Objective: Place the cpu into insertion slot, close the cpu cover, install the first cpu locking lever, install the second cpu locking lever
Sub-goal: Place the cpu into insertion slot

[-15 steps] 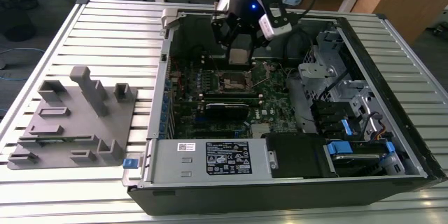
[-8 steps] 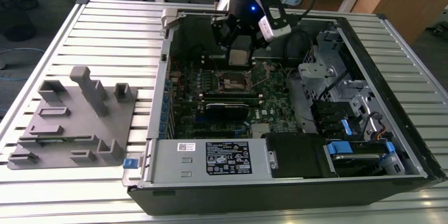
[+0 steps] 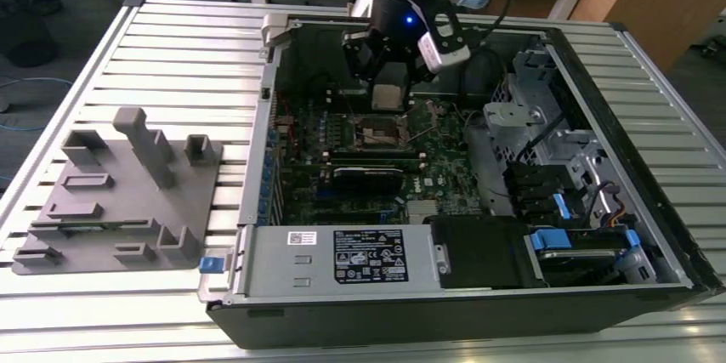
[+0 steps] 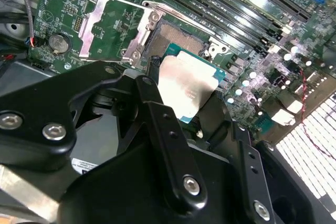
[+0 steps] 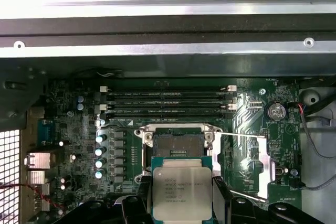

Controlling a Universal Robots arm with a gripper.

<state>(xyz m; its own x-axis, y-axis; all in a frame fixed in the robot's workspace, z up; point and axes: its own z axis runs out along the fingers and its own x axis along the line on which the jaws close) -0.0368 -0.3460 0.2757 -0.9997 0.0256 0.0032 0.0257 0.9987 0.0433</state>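
Big open computer case (image 3: 454,325) on the slatted counter (image 3: 170,48). The end effector (image 3: 388,95) is clamped on the cpu (image 5: 181,187), gripped flat at two opposite edges. In the exterior view the bare insertion slot (image 5: 178,141) sits at six o'clock of the cpu, with the cpu cover (image 5: 268,161) flipped open beside it.

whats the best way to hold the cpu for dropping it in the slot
By two opposite side edges, coming from above. The cpu is a thin flat square, metal top up, near the slot, so only its edges offer grip; the jaws pinch it so.
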